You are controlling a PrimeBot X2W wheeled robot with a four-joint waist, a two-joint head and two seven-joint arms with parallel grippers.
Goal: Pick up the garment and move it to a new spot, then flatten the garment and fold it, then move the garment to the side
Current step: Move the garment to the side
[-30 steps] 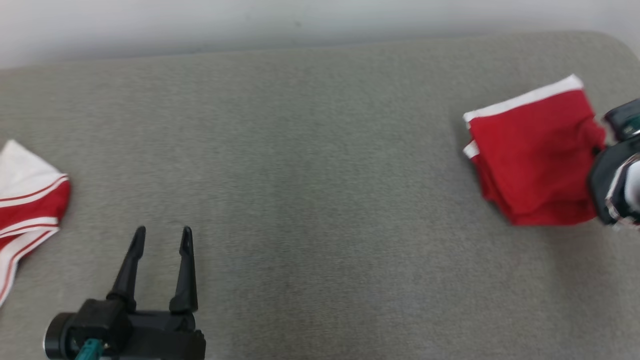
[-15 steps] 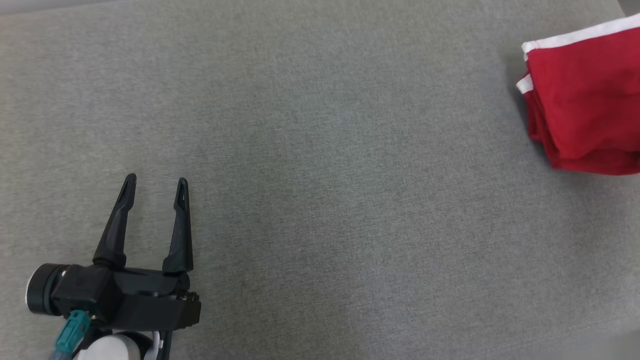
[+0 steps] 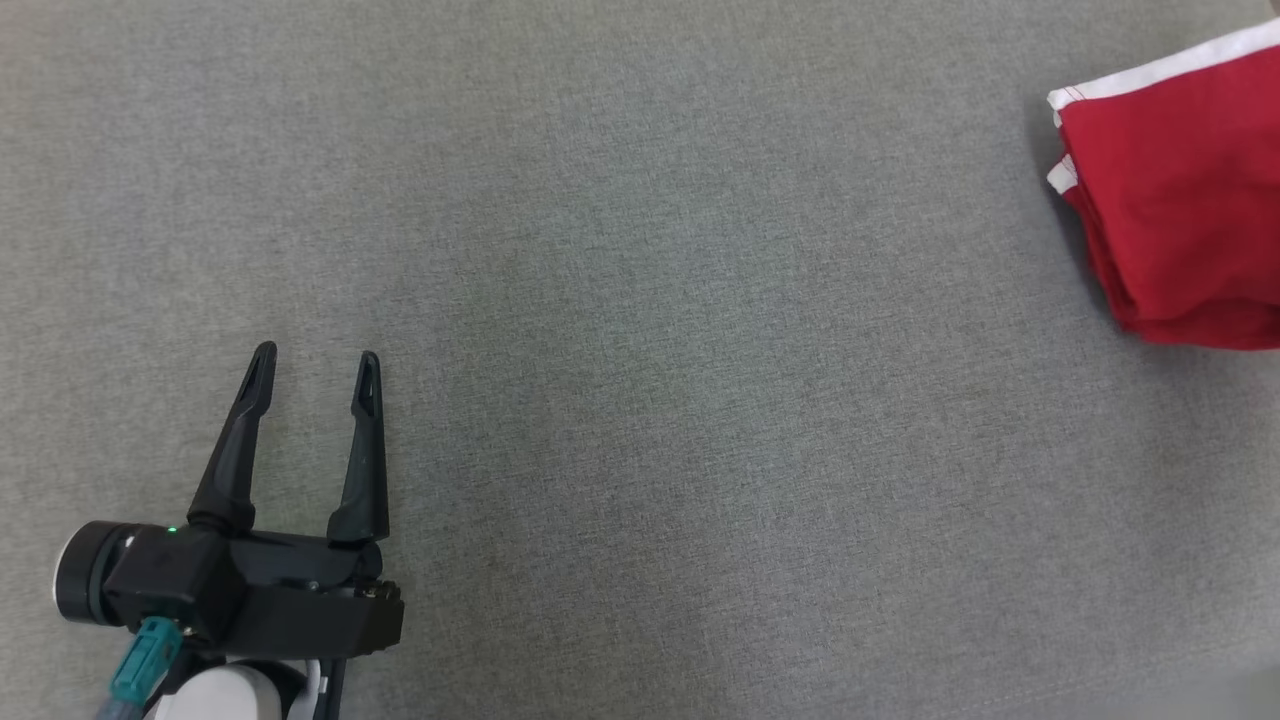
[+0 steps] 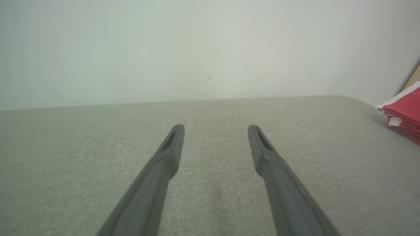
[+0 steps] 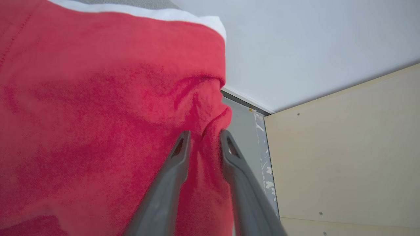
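Grey cloth worktop [image 3: 640, 300] lies under both arms. Right claw [image 5: 203, 136] is opening to let go of the red garment [image 3: 1180, 200], which sits folded far to the worktop's right; left claw [image 3: 316, 355] hangs spread and empty. Folding looks done, with only backing away left.

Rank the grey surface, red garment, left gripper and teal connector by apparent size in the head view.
1. grey surface: largest by far.
2-3. red garment and left gripper: look alike; the frame crops the garment and the gripper is nearer the camera, so unranked.
4. teal connector: smallest.
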